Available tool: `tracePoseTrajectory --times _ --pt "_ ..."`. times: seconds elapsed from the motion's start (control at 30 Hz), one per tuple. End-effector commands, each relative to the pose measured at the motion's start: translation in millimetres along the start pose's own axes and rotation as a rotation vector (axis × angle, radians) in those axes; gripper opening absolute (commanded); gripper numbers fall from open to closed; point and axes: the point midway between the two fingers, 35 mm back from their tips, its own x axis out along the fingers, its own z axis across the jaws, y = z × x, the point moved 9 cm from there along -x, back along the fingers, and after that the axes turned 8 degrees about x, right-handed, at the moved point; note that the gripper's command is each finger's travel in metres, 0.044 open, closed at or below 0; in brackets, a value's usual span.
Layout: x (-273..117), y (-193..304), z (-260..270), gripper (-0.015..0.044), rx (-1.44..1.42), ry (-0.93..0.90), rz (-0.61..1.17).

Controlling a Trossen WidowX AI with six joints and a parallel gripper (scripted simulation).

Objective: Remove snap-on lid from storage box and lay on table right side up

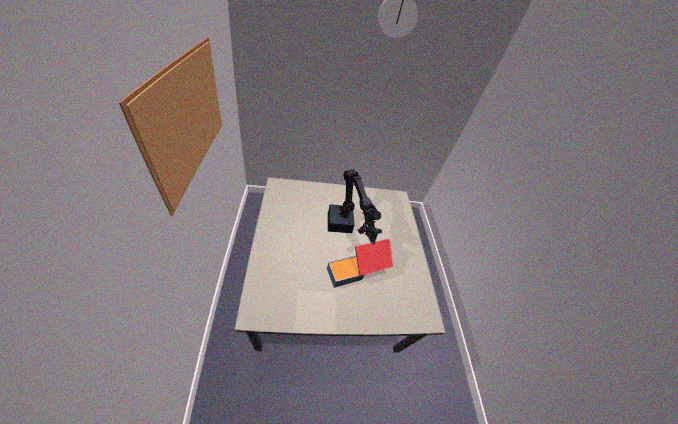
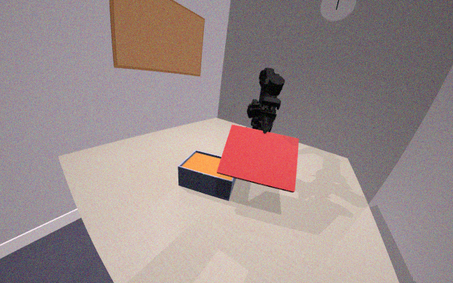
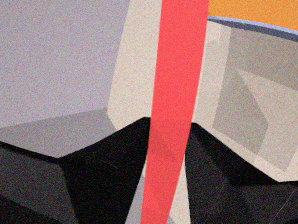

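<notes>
The red lid hangs in the air, its red face up, tilted with its edge at the gripper higher. It is to the right of the storage box in the top and exterior views and overlaps the box's right end in the picture. The gripper is shut on the lid's edge on the arm's side. The dark blue storage box stands upright and uncovered on the table, with an orange surface inside. The lid's underside is hidden in the top and exterior views.
The arm's dark base block stands behind the box on the pale table. Shadows of the lid and arm fall to the right of the box. A brown board hangs on the left wall.
</notes>
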Motion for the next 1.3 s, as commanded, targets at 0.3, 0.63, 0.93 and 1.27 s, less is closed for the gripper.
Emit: tracePoseTrajectory --times 0.3,0.63,0.93,1.27 --pt "-3.3 26.9 -5.4 0.0 0.005 -0.005 0.0" --pt "-5.2 46.4 -9.7 0.0 0.007 -0.005 0.001" --pt "-6.9 63.8 -13.5 0.0 0.008 -0.004 0.002" --pt "-8.9 83.3 -17.7 0.0 0.01 -0.004 0.003"
